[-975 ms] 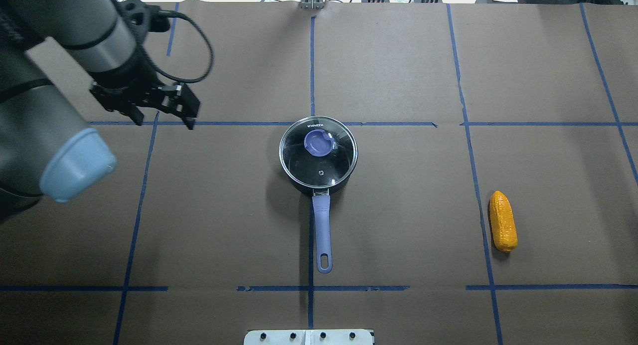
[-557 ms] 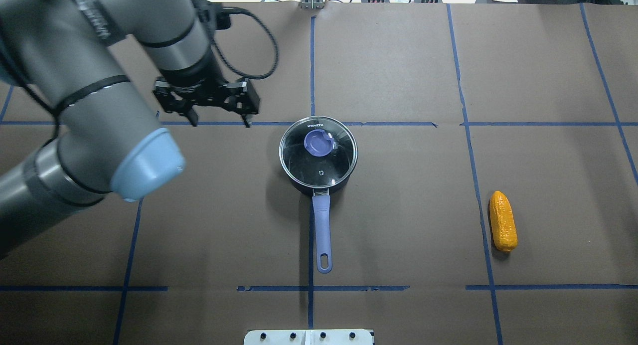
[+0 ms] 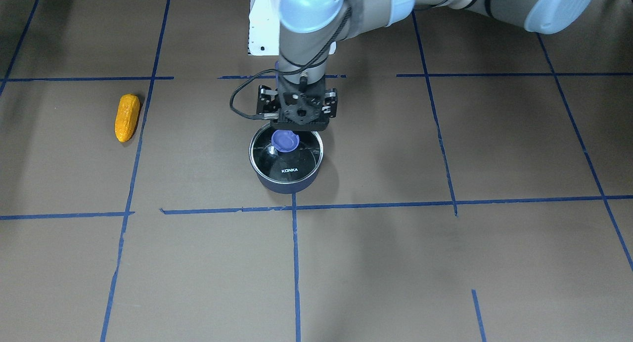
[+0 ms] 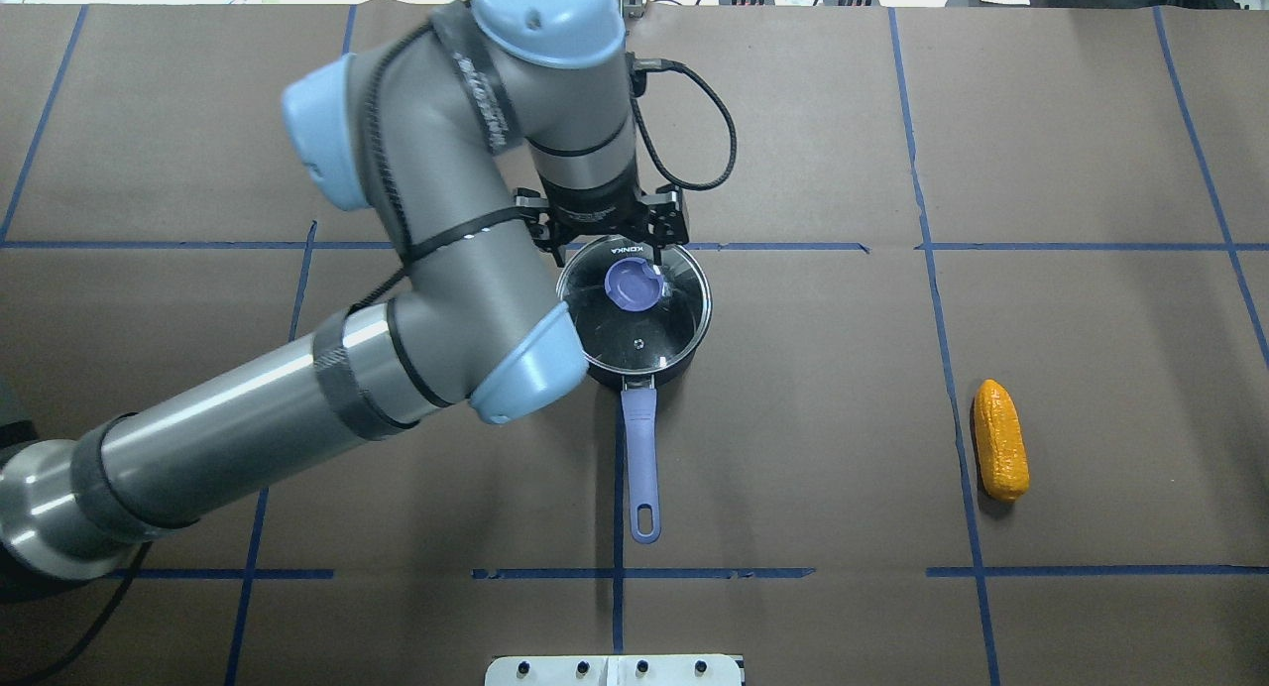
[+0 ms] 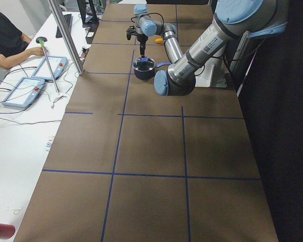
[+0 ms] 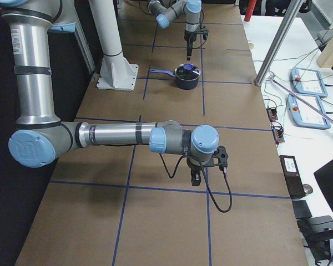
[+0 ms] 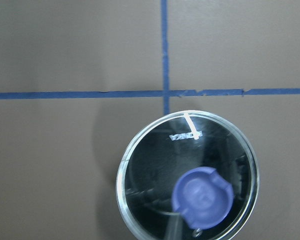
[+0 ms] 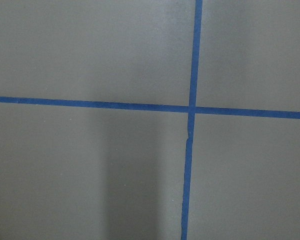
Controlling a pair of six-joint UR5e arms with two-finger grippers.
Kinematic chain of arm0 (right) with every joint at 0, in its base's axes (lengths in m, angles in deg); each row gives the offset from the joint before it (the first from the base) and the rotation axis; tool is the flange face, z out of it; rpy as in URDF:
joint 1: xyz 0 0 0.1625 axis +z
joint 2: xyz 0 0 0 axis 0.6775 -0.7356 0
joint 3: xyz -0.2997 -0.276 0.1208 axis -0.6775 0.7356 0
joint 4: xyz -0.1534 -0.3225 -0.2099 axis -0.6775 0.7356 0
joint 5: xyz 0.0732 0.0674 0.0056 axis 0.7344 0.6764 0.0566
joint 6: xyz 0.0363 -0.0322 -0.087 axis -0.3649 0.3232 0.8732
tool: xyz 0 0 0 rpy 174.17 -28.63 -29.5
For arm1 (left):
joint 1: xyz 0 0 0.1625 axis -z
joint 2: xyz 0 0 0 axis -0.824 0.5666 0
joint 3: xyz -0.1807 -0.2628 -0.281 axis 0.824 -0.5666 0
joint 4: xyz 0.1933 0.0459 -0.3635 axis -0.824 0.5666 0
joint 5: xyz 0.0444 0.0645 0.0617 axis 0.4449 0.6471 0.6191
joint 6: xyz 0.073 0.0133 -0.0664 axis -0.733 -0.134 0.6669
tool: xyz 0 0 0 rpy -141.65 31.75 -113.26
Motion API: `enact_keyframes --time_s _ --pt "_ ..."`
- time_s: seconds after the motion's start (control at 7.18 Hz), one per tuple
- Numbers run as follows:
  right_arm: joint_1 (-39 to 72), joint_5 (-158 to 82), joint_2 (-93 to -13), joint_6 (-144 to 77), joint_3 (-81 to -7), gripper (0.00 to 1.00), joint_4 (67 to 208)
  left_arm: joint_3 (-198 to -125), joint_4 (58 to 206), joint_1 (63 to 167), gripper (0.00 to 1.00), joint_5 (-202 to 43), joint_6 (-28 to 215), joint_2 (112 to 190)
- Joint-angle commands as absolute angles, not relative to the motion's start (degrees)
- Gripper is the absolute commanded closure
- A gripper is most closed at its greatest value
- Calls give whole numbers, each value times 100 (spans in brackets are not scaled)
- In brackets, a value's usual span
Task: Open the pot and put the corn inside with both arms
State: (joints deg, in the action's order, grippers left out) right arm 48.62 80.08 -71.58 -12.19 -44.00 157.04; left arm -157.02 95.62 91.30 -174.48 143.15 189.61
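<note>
One mismatch — pot handle [image 4: 641, 458] visible overhead, hidden by left arm [image 3: 301, 40] frontally.

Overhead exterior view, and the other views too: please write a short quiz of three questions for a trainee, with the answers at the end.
1. True or false: the glass lid is already off the pot.
2. Where does the corn lie?
A. inside the pot
B. on the table, to the robot's right of the pot
C. on top of the lid
3. Fill in the missing word: the left gripper hangs open above the pot's ___.

Key: 1 false, the lid sits on the pot; 2 B; 3 lid.
</note>
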Motion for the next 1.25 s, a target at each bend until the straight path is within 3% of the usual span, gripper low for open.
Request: enact_keyframes --time_s 0.0,1.11 --pt "4841 8025 -7146 -1220 -4419 0 15703 -15384 9607 8986 0 -17370 14360 19088" --pt "4832 8016 -7111 -1255 -4420 0 15703 -14699 10343 8977 0 -17370 14360 19036"
